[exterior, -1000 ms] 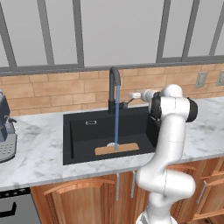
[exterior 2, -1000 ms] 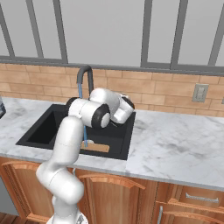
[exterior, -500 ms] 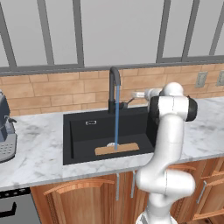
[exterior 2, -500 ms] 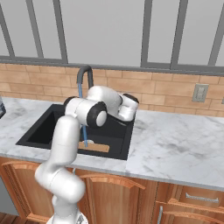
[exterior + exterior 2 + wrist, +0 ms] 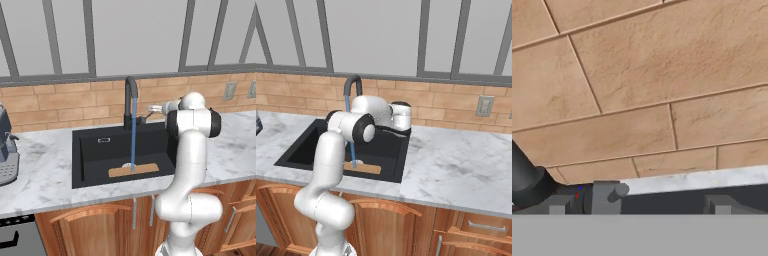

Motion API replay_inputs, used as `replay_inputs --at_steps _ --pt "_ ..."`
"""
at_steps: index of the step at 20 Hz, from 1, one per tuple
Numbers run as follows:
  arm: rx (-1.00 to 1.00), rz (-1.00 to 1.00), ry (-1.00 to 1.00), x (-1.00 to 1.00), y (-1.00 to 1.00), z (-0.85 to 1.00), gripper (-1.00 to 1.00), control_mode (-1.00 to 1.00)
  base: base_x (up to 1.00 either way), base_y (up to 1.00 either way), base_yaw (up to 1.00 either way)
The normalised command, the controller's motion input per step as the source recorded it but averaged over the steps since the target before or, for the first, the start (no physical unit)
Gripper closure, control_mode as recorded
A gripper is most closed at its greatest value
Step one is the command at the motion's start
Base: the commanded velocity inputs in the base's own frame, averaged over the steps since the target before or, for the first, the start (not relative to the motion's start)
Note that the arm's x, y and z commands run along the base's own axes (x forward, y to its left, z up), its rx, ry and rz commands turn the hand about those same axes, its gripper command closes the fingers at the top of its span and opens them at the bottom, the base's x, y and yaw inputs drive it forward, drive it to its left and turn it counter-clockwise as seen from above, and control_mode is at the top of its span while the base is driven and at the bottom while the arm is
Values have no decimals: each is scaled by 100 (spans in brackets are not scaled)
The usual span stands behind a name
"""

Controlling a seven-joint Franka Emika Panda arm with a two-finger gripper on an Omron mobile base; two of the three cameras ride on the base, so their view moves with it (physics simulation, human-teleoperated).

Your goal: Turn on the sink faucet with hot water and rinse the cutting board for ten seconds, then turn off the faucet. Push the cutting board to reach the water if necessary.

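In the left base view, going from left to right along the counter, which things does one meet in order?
Coffee machine → black sink → cutting board under the water → white robot arm → wall outlets.

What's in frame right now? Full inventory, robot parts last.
faucet: 1, matte black, behind the sink, running
water: 1 thin blue stream, falling from the spout onto the board
cutting board: 1, light tan, flat on the sink floor near the front wall
sink: 1, black, set into the counter
counter: 1, white-grey marble, over wooden cabinets
brick wall: tan, behind the counter, window above
coffee machine: 1, grey and dark, far left on the counter
wall outlets: 2, pale, on the brick to the right
end effector: 1, dark fingertips, open, beside the faucet's base near the lever
arm: 1, white, in front of the sink
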Motion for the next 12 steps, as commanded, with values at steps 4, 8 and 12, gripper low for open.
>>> replay_inputs --at_steps 4,8,12 --pt "9 6 3 0 0 0 -100 -100 0 0 0" --pt "9 7 0 0 -3 0 -100 -100 0 0 0" --pt "7 5 0 0 -24 0 -100 -100 0 0 0"
